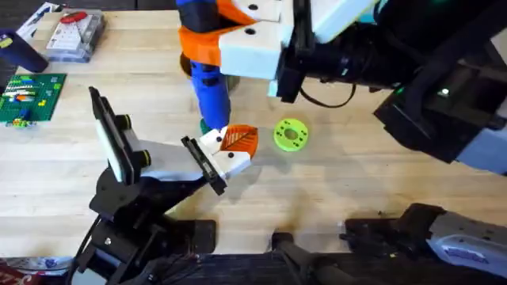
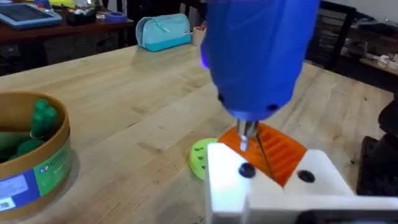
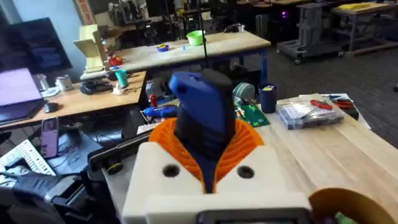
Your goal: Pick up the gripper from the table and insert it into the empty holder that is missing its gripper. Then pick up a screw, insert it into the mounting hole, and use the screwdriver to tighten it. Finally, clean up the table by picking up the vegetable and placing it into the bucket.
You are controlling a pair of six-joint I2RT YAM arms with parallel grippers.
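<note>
Right gripper closed firmly on the screwdriver, orange ribbed pads on either side of the blue handle, nothing else held. Screwdriver upright, thick and bright blue, narrowing to a thin metal tip. Tip down above the white base of the orange finger, just beside a small black screw head.

Pale wooden table with visible plank seams. Lime-green disc lying flat just beside the orange finger. Green circuit board and clear parts box at the far left corner. Round bucket with green vegetable inside, well apart from the finger. Teal case at the table's far edge. Beyond it, workshop benches, monitors and clutter.

Orange finger ribbed, leaf-shaped, on a white blocky base, seated at the end of the holder, against its black plate.
</note>
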